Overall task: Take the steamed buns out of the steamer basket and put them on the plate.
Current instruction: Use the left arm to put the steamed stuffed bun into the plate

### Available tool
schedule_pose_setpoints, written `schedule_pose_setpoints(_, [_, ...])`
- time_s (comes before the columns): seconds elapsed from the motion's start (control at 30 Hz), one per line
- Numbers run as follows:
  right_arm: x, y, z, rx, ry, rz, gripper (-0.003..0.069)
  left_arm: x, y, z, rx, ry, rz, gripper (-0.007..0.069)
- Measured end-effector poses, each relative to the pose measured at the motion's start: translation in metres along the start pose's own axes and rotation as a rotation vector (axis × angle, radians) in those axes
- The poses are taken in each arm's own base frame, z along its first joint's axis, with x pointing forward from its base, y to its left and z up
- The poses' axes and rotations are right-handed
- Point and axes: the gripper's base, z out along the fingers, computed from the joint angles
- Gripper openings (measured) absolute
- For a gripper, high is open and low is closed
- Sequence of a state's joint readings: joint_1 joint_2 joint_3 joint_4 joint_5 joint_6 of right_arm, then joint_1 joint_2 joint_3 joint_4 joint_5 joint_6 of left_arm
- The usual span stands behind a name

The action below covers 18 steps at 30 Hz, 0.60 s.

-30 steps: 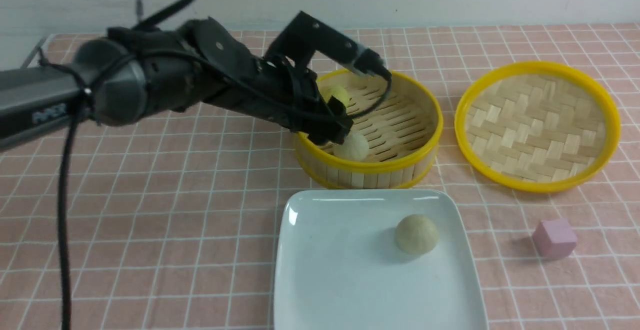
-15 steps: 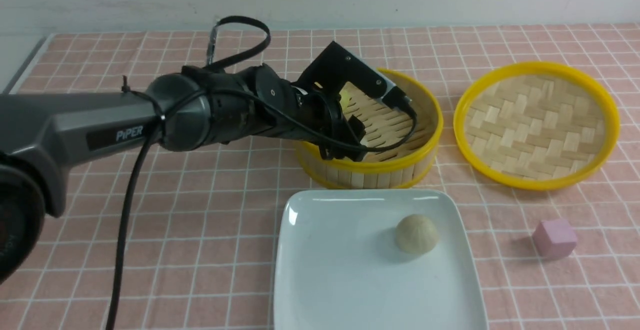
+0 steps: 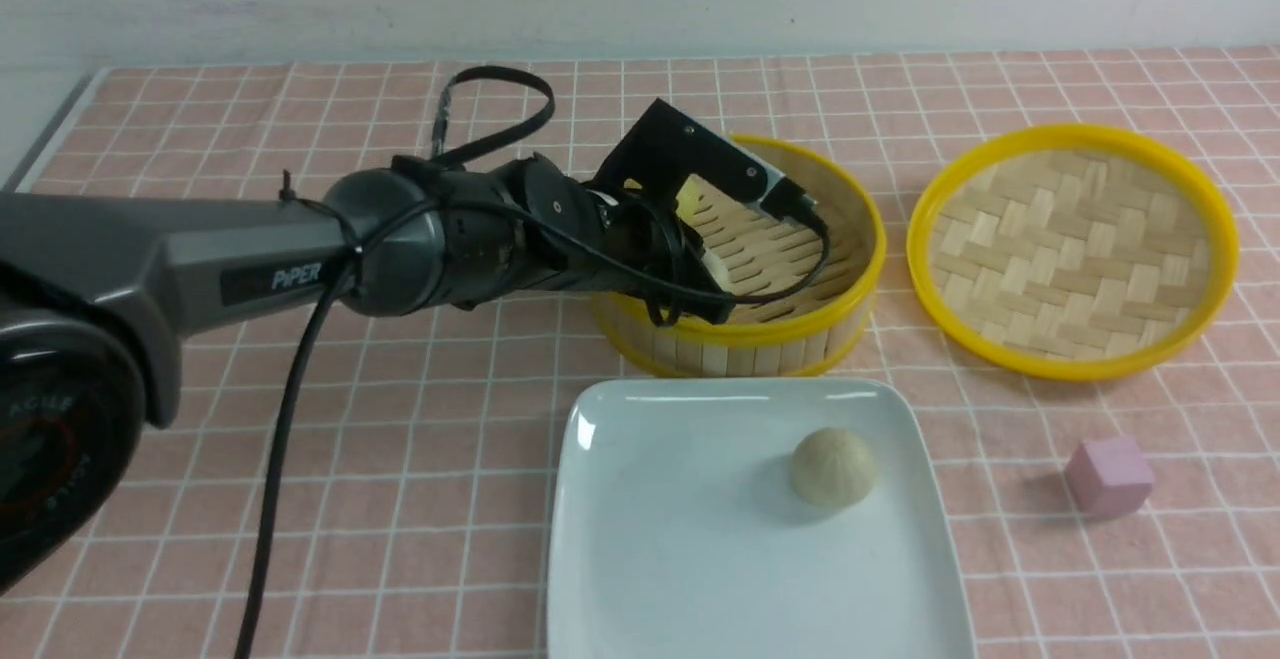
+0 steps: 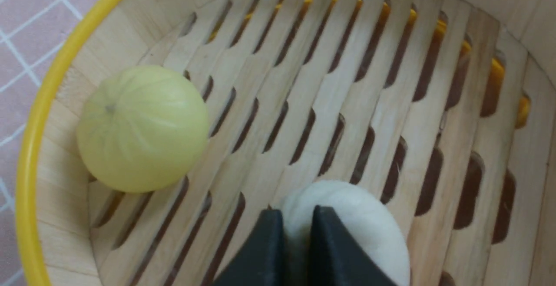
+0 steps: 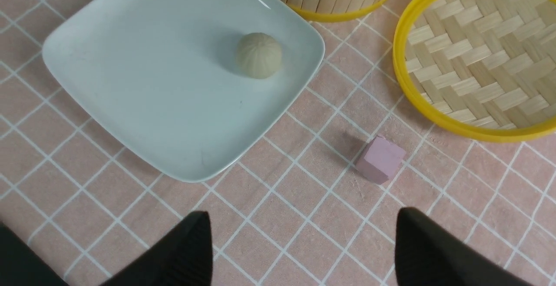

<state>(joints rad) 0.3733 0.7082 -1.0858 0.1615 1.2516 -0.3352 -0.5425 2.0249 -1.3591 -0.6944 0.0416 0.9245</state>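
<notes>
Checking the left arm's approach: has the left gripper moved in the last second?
Yes. The left gripper has dropped from above the steamer basket's rim down inside it, and now pinches the white steamed bun.

The left arm (image 3: 480, 249) hides both basket buns (front view).

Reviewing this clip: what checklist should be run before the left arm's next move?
1. Left gripper at the white bun inside the steamer basket: ok.
2. Firm hold on that bun: cannot tell; the fingers are almost together with only a sliver of bun between them.
3. Yellow bun apart from the fingers: ok.
4. Plate has bare room beside the beige bun: ok.
5. Right gripper open, away from the basket: ok.
</notes>
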Motion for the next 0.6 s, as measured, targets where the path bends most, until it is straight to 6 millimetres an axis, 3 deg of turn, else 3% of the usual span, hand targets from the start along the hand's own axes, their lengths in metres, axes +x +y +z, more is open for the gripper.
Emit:
schedule_pose_setpoints(0.2, [0.0,0.001,0.0,-0.011,-0.004,0.004,0.0547,-0.015,0.001,-0.017,0.017,-0.031,-0.023,0.0019])
schedule_pose_setpoints(0.43, [0.0,0.001,0.0,-0.012,-0.004,0.004,0.0547,-0.065,0.005,-0.087,0.049,-0.169,-0.008,0.002])
schedule_pose_setpoints(0.6, [0.0,0.001,0.0,-0.012,-0.004,0.004,0.0547,-0.089,0.003,-0.139,0.097,-0.235,0.027,0.0022])
